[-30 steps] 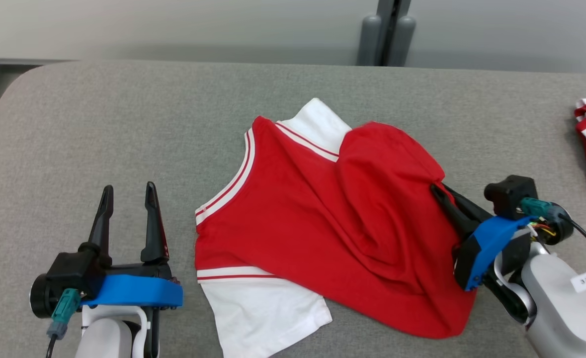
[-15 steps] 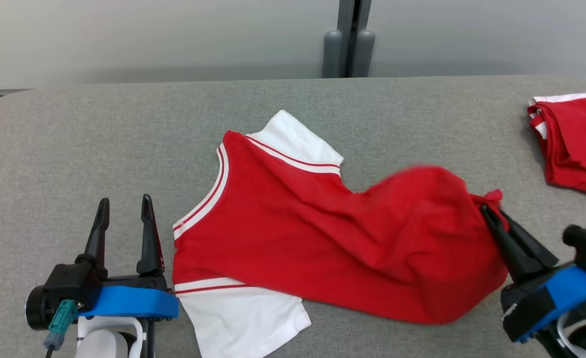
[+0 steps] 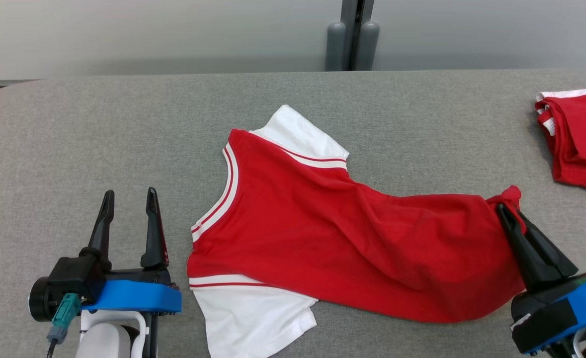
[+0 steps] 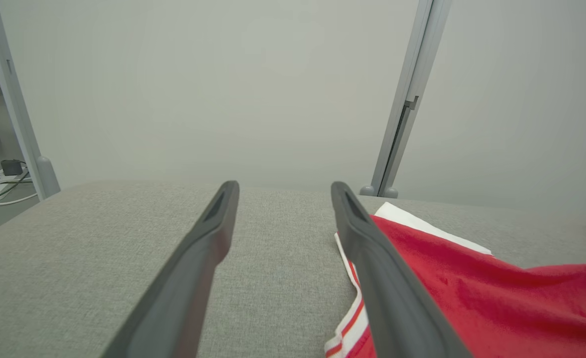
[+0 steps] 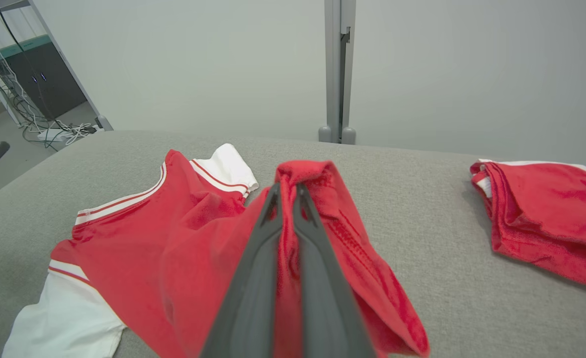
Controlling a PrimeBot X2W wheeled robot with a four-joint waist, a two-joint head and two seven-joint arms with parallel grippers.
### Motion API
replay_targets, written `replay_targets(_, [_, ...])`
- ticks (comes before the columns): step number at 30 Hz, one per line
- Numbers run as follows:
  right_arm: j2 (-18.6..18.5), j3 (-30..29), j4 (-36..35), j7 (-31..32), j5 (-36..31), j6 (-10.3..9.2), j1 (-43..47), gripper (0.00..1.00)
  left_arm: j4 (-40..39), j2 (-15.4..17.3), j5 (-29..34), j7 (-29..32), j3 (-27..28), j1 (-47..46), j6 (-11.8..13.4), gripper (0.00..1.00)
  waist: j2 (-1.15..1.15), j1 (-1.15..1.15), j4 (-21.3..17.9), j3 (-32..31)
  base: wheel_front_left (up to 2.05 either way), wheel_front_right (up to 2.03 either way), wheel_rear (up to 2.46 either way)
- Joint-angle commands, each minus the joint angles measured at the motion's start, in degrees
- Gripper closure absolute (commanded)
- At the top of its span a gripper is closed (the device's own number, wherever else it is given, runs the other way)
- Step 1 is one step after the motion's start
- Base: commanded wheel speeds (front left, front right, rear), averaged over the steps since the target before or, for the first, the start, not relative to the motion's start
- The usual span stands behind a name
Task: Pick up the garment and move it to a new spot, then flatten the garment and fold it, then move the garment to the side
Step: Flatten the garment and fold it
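Shirt [image 3: 322, 238], red with white sleeves and red-and-white striped trim at the neck and sleeve seams, lies in the middle of the grey table [image 3: 99, 124]. Its neck points to the robot's left and its hem to the right. The body is mostly spread out but rippled, with long folds running toward the far right corner of the hem. That corner is bunched and drawn up into a small peak. One white sleeve lies flat on the far side. The other lies on the near side and reaches the bottom edge of the head view.

The right gripper [image 3: 510, 213] has that hem corner: its jaws are closed tight on the red cloth, and a tuft of fabric sticks up past the fingertips. The left gripper [image 3: 129, 193] hangs well above the table near the neck of the shirt, apart from it, with its jaws wide and nothing between them.

A second red garment [image 3: 581, 144] with white trim lies folded at the table's far right, well apart from the shirt. Behind the table a grey post [image 3: 352, 35] stands against a pale wall.
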Motion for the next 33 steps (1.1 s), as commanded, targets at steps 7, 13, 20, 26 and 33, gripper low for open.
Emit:
replay_targets(7, [-0.9,1.5,8.9,-3.8,0.7,0.01,-8.1,1.0,-0.1,0.0,-0.2,-0.1,0.2,-1.3,-0.1,0.0,0.0,0.0,1.2,0.9,0.0,0.0,0.0])
replay_targets(13, [-1.9,4.7,22.3,-8.5,0.8,0.01,-19.9,1.0,0.1,0.0,-0.4,-0.1,-0.8,-2.9,0.0,0.0,0.0,0.0,3.0,2.5,0.0,0.0,0.0])
replay_targets(20, [-0.8,8.4,41.7,-13.9,0.5,0.01,-33.0,1.0,0.2,-0.1,-1.2,-0.1,-1.7,-4.4,0.3,0.0,0.0,0.0,5.6,4.1,0.0,0.0,0.0])
replay_targets(26, [0.5,10.7,58.9,-19.6,0.9,0.01,-40.2,0.0,0.3,-0.1,-1.5,-0.1,-2.1,-4.6,0.5,0.0,0.0,0.0,6.5,4.7,0.0,0.0,0.0])
replay_targets(33, [0.3,14.6,65.9,-27.1,1.7,0.01,-41.0,0.0,0.4,-0.1,-0.9,-0.1,-1.2,-3.3,0.6,0.0,0.0,0.0,5.8,3.8,0.0,0.0,0.0])
